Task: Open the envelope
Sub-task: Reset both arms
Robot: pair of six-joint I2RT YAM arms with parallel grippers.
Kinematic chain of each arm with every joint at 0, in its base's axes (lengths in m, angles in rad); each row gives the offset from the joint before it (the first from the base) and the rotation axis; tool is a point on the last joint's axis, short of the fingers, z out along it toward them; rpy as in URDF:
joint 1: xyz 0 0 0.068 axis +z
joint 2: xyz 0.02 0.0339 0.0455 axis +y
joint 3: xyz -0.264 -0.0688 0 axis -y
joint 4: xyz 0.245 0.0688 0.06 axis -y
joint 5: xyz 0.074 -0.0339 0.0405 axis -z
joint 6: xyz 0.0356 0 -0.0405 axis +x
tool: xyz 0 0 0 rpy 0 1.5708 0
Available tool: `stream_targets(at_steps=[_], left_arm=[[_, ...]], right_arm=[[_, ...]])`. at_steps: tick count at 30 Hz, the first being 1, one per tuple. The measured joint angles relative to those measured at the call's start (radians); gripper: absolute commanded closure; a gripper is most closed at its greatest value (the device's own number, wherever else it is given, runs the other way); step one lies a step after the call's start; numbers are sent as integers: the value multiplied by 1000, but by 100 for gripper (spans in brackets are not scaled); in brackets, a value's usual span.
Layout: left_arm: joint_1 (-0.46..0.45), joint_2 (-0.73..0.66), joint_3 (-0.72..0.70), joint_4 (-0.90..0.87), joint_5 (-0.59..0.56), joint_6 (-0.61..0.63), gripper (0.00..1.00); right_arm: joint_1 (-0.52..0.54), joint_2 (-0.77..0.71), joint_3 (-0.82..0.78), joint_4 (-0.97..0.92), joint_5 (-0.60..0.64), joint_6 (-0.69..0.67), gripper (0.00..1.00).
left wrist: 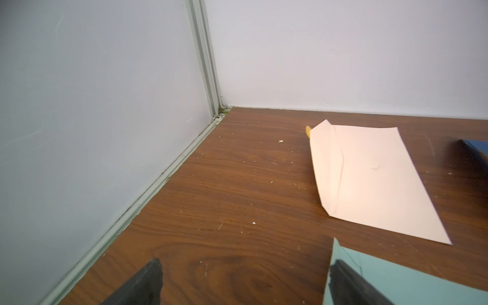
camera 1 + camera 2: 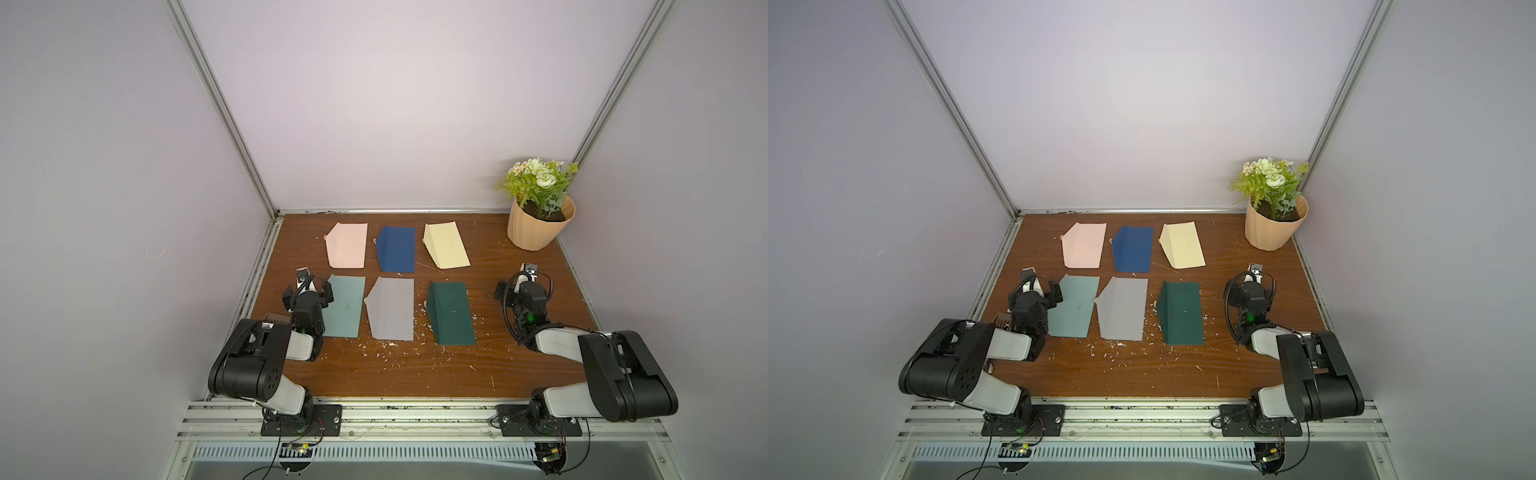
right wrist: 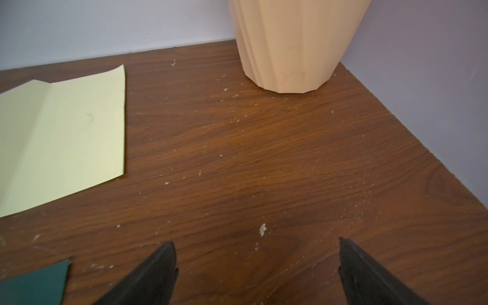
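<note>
— Clutter around the arms: what is there?
— Six envelopes in two rows of three on the brown wooden bench [image 2: 415,374]. Far row: pink envelope [image 2: 347,245], navy envelope [image 2: 397,249], cream envelope [image 2: 446,245]. Near row: pale teal envelope [image 2: 345,307], grey envelope [image 2: 390,307], dark green envelope [image 2: 451,313]. A flower pot [image 2: 540,228] stands in the far corner on the right arm's side, and white scraps [image 3: 262,229] dot the wood.
— Anything in the way?
— In both top views the left arm's wrist covers part of the pale teal envelope's edge.
— Materials, shapes?
— Matte paper rectangles, each with a slanted flap creased along one long side. On the navy and dark green ones the flap looks raised. The pot is ribbed and peach, with green leaves and white blooms.
— And the claws?
— The left claw [image 1: 245,264] is spread wide. One finger [image 1: 353,285] is over the pale teal envelope's corner, the other over bare wood. Whether it touches the paper I cannot tell.
— The right?
— The right claw [image 3: 256,243] is spread as well, with bare wood between its fingers. It points toward the pot, and the dark green envelope's corner lies just beside one finger.
</note>
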Motion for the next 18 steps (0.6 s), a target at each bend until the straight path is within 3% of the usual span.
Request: stream_targets(at_steps=[8, 18], left_arm=[[7, 19, -21, 95, 47, 10, 1], [7, 19, -27, 124, 51, 18, 1]], right_arm=[[-25, 86, -142, 325, -90, -56, 1], [-25, 101, -160, 407, -103, -63, 1]])
